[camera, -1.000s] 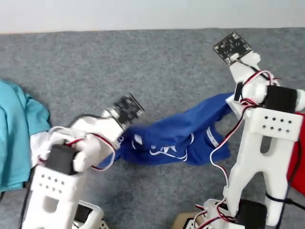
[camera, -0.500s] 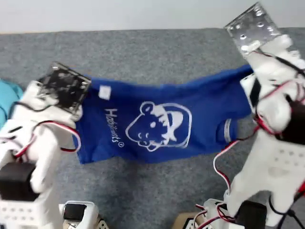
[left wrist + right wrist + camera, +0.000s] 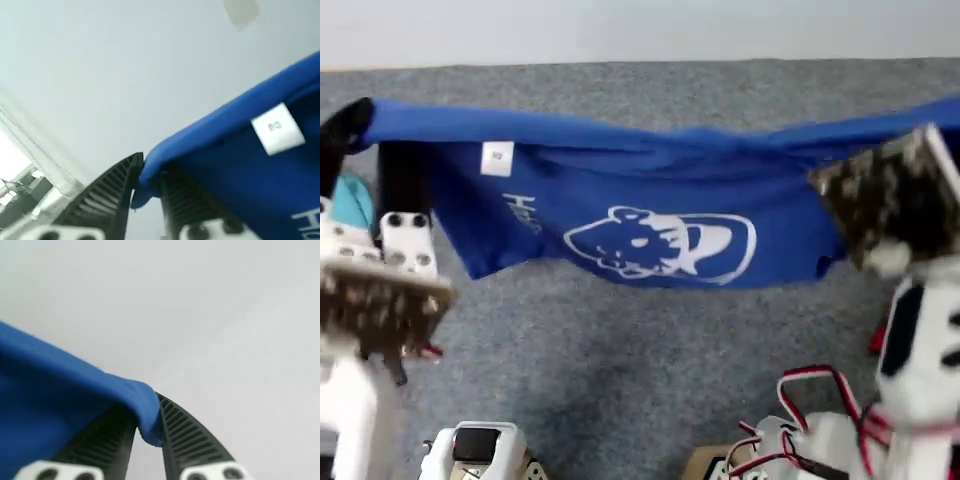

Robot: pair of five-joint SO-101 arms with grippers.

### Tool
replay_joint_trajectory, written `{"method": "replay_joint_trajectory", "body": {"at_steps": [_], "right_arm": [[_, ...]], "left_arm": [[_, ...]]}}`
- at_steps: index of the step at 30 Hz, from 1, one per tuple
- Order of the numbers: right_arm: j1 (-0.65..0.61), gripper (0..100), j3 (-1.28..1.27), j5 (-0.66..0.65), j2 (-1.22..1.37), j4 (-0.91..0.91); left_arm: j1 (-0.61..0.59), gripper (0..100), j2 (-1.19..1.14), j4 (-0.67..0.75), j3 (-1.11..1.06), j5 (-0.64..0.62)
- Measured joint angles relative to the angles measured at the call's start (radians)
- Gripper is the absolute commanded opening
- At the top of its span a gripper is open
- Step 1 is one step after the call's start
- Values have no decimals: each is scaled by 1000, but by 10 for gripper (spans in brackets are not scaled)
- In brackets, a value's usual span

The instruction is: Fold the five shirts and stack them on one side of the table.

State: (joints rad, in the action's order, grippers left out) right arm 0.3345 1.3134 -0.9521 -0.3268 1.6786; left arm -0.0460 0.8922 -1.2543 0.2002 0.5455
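While left claw (image 3: 150,169), right claw (image 3: 145,417) pinch corners, blue shirt (image 3: 650,190) spans between.

Shirt (image 3: 620,190): blue, white cartoon-animal print, white label (image 3: 497,158). Table (image 3: 620,380): grey. Other shirt (image 3: 355,205): teal.

A blue shirt (image 3: 790,190) displays a white cartoon animal head (image 3: 660,243) at its centre, with white script lettering (image 3: 520,212) to the left, only its first letters in view. A small white tag (image 3: 277,129) near the shirt's far-left edge bears a short dark mark, possibly two digits.
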Motion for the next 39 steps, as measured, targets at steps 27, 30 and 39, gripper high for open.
{"method": "replay_joint_trajectory", "body": {"at_steps": [27,30,39], "right_arm": [[216,12,344,-80,-17,74],[216,12,344,-84,-17,75],[216,12,236,-84,-17,75]], "left_arm": [[0,3,2,-471,348,48],[0,3,2,-477,353,48],[0,3,3,-480,278,48]]}}
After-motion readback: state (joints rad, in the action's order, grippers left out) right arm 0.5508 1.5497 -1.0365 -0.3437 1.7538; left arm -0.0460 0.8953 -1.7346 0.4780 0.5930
